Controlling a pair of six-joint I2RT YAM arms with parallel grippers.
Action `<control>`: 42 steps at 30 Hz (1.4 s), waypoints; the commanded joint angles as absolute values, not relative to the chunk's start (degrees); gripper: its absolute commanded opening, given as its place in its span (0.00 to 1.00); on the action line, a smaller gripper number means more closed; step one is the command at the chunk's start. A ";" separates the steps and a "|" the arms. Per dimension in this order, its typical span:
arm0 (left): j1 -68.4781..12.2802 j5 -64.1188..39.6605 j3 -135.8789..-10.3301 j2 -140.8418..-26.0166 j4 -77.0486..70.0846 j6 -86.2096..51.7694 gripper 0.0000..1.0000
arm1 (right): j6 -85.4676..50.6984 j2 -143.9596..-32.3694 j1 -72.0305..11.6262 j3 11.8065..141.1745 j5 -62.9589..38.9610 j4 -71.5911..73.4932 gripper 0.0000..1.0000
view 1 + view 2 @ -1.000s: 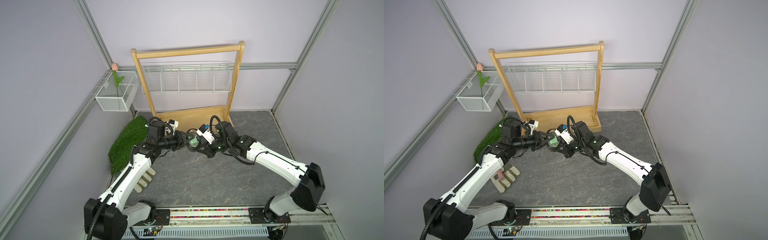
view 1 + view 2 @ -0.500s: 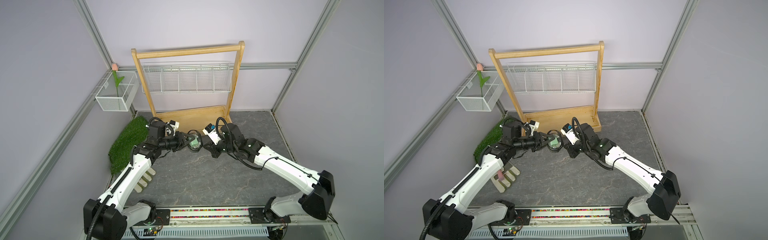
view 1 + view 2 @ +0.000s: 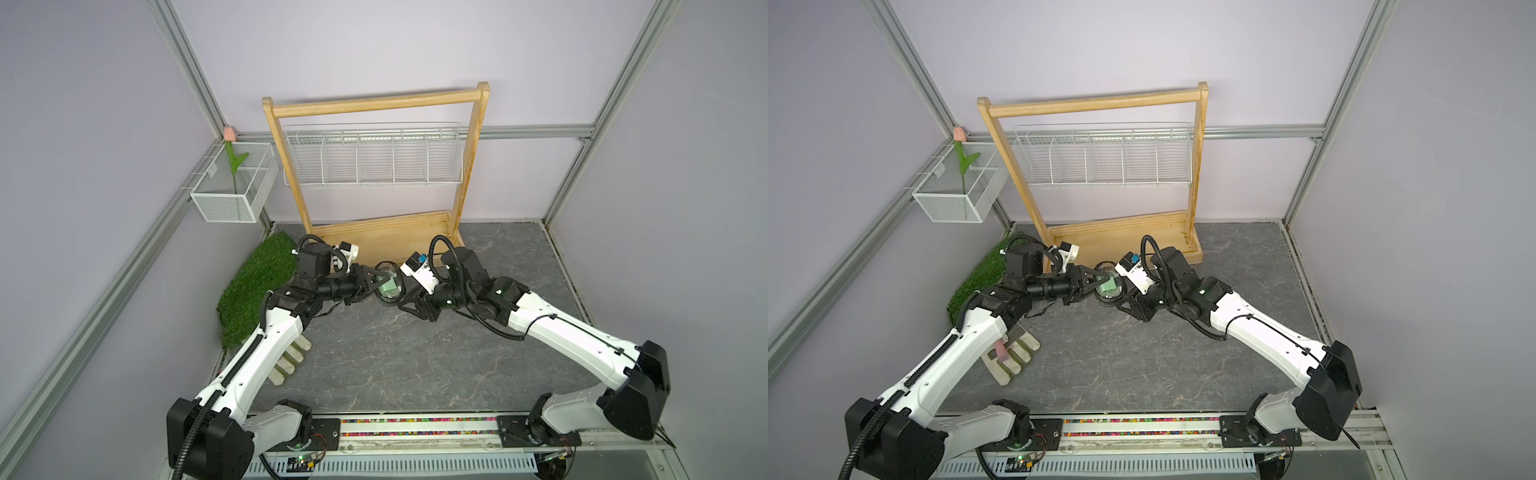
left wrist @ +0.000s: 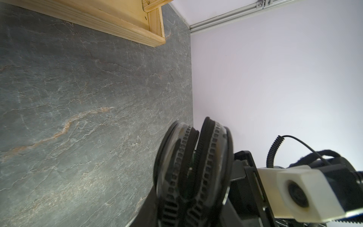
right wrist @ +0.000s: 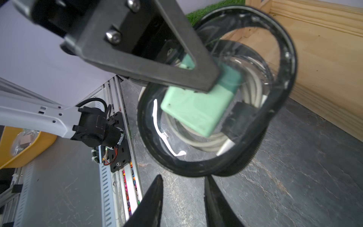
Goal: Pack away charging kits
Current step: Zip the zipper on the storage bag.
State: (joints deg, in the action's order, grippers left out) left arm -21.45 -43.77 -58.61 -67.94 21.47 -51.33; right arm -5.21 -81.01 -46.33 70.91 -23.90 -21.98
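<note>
1. My left gripper (image 3: 374, 279) was clamped on the clear pouch from outside, with the mint-green charger block (image 5: 196, 110) inside it. The white cable coil (image 5: 206, 143) lay inside the pouch under the block.
2. My right gripper (image 5: 183, 177) had its fingers apart, just beside the pouch's black zipper rim and holding nothing. The pouch hung off my left gripper, well above the surface.
3. Risk: with my right gripper off the pouch, only my left gripper held it. Letting go of the block could've tipped the pouch and spilled both parts.
4. Risk: pulling my left gripper away could've snagged a finger on the zipper rim, or dragged the pouch along.
5. Risk: the pouch wasn't zipped shut, so the coil could've sprung loose and slid out.
6. Risk: closing my right gripper again off-centre could've pinched the clear wall rather than the rim and shoved the pouch away.
</note>
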 commanded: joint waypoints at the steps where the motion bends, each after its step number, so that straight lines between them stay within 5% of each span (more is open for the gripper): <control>1: -21.75 -45.18 -61.17 -67.76 21.00 -51.33 0.00 | -6.37 -81.46 -46.51 70.05 -28.20 -18.86 0.43; 11: -21.74 -45.53 -61.61 -67.32 21.12 -51.50 0.00 | -6.56 -84.97 -46.65 72.36 -26.24 -17.95 0.48; 30: -21.74 -45.02 -62.75 -68.11 21.20 -51.75 0.00 | -9.36 -85.54 -46.67 72.60 -26.81 -13.49 0.10; 42: -21.28 -44.98 -63.11 -67.94 22.07 -51.51 0.00 | -8.01 -80.42 -46.74 68.67 -18.41 -14.60 0.07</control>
State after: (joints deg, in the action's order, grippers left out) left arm -21.28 -42.89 -60.77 -67.99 21.98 -51.33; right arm -9.32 -82.78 -46.41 69.97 -22.52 -15.75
